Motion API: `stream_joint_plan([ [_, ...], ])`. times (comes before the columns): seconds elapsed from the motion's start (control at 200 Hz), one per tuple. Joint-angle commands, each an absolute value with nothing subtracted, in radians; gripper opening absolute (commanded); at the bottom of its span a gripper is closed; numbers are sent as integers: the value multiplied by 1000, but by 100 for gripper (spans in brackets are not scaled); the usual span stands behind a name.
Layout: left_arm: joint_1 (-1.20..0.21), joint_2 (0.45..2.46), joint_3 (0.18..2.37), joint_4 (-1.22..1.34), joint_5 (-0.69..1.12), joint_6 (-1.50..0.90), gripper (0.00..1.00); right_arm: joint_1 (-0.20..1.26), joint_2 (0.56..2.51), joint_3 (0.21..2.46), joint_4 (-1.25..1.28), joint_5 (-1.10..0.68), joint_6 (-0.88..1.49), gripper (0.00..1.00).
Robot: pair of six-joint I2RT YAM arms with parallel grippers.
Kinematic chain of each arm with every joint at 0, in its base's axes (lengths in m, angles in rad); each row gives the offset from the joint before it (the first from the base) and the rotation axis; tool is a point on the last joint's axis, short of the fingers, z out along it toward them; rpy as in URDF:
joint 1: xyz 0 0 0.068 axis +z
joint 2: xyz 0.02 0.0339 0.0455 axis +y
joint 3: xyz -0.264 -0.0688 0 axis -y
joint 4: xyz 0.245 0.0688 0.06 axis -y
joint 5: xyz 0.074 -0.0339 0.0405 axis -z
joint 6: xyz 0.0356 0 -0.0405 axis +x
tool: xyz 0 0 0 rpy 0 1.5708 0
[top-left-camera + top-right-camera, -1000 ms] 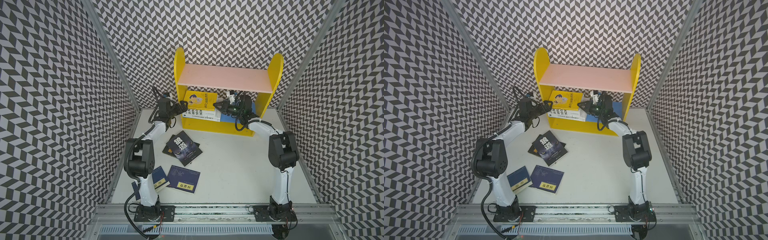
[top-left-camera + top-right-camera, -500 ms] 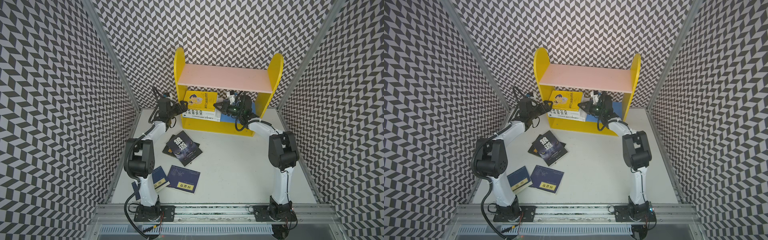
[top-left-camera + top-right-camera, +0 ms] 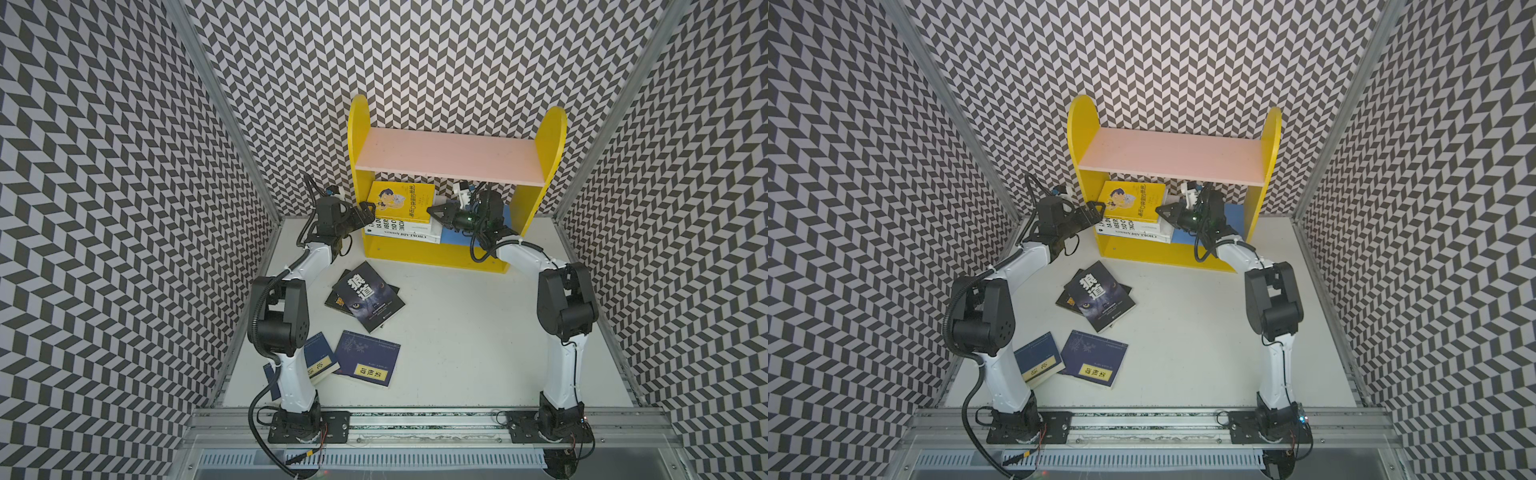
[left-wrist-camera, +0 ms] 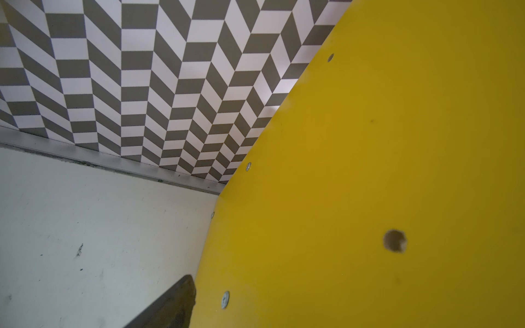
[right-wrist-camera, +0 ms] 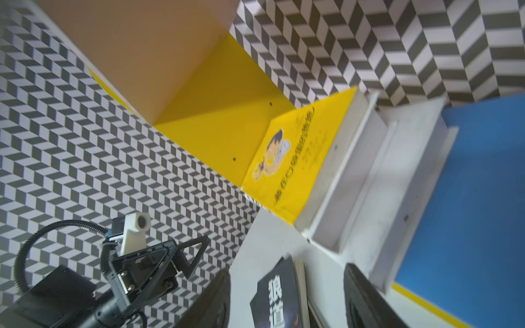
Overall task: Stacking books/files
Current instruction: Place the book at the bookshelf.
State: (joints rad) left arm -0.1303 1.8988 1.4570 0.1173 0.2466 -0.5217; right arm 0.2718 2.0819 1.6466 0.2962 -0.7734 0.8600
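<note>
A yellow cartoon book [image 3: 401, 201] [image 3: 1133, 199] [image 5: 287, 159] lies on top of two white books [image 3: 399, 233] [image 5: 355, 181] on the bottom board of a yellow shelf [image 3: 449, 164]. My right gripper [image 3: 434, 210] [image 3: 1160, 210] [image 5: 285, 271] hovers at the stack's right edge, open with nothing between its fingers. My left gripper [image 3: 365, 208] [image 3: 1096, 208] stands open outside the shelf's left side panel [image 4: 369, 170], one finger [image 4: 181, 298] beside it. On the table lie two overlapping black books [image 3: 368, 297] [image 3: 1100, 301] and two navy books [image 3: 368, 363] [image 3: 320, 363].
The shelf stands against the back wall, with a pink top board and a blue floor [image 3: 455, 237] [image 5: 468, 198] right of the stack. Patterned walls close in the white table [image 3: 478, 332] on three sides. An arm base rail [image 3: 415, 419] runs along the front.
</note>
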Motion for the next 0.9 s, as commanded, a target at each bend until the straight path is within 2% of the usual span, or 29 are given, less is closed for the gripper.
stream_joint_plan([
  [0.0, -131, 1921, 1449, 81, 232, -523, 100, 258, 2025, 1640, 339, -733, 834, 25],
  [0.24, -124, 1914, 1436, 100, 245, -533, 100, 267, 2020, 1638, 345, -751, 834, 20],
  [0.461, -121, 1907, 1431, 119, 272, -557, 99, 282, 2018, 1644, 324, -758, 810, 20],
  [0.661, -117, 1862, 1403, 165, 299, -566, 100, 281, 2010, 1646, 302, -739, 792, 25],
  [0.896, -115, 1829, 1374, 204, 322, -587, 100, 291, 2003, 1647, 297, -724, 774, 26],
])
